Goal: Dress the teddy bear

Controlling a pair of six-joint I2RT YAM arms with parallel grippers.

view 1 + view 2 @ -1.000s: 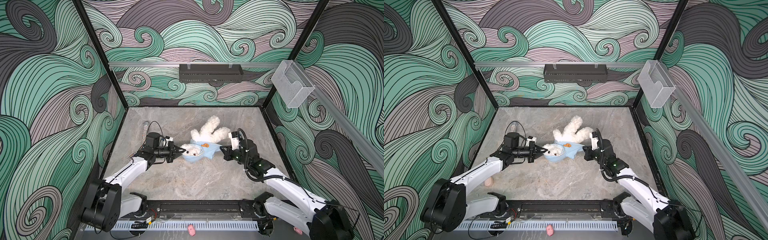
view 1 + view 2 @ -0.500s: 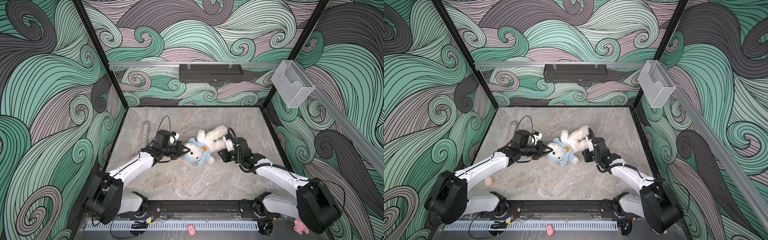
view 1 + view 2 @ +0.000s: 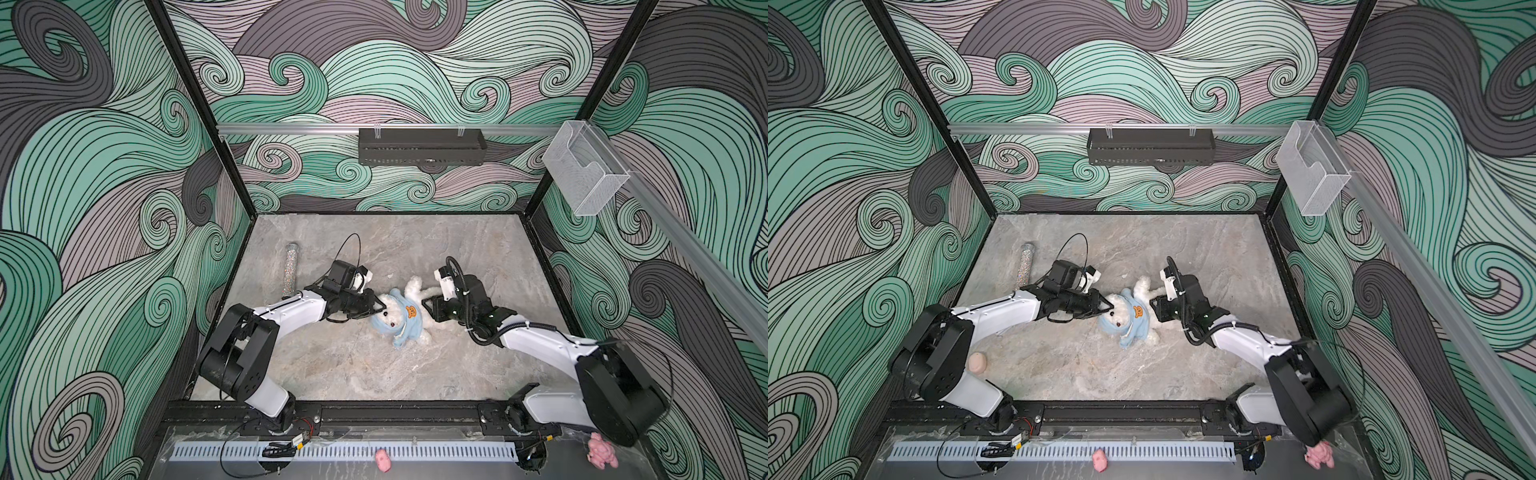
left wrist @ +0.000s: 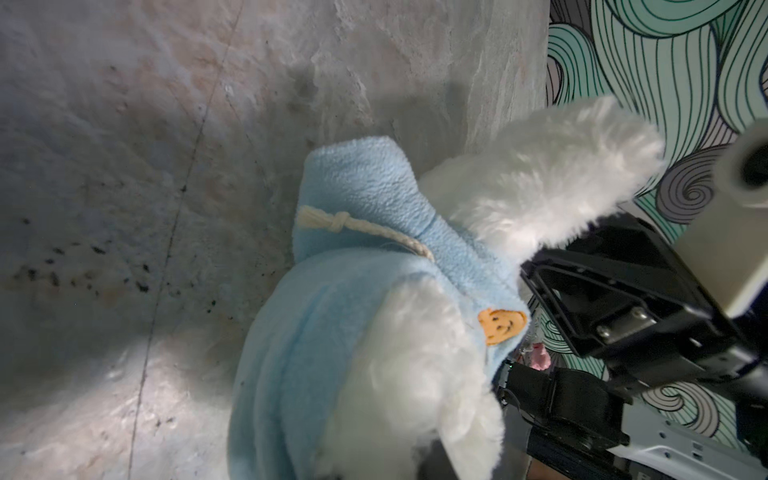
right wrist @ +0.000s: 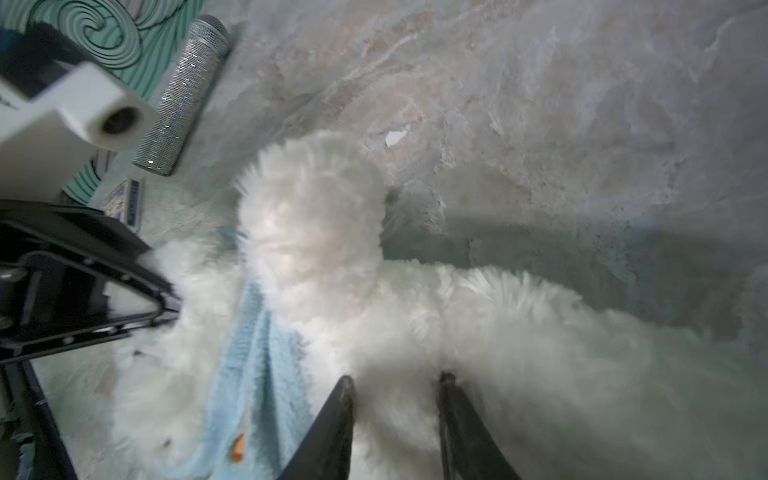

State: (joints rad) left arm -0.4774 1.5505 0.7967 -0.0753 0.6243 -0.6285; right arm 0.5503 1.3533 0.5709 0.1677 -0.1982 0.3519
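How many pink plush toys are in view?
2. The middle pink toy lies on the front ledge near the centre; the right pink toy lies by the right arm's base. Others may be hidden from these views.

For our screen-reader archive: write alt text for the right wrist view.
A fluffy white teddy bear in a light blue top fills the frame, the right claw parted at its fur. The left claw and a glittery tube show beyond.

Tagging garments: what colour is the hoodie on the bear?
The hoodie is light blue; clearest in the left wrist view.
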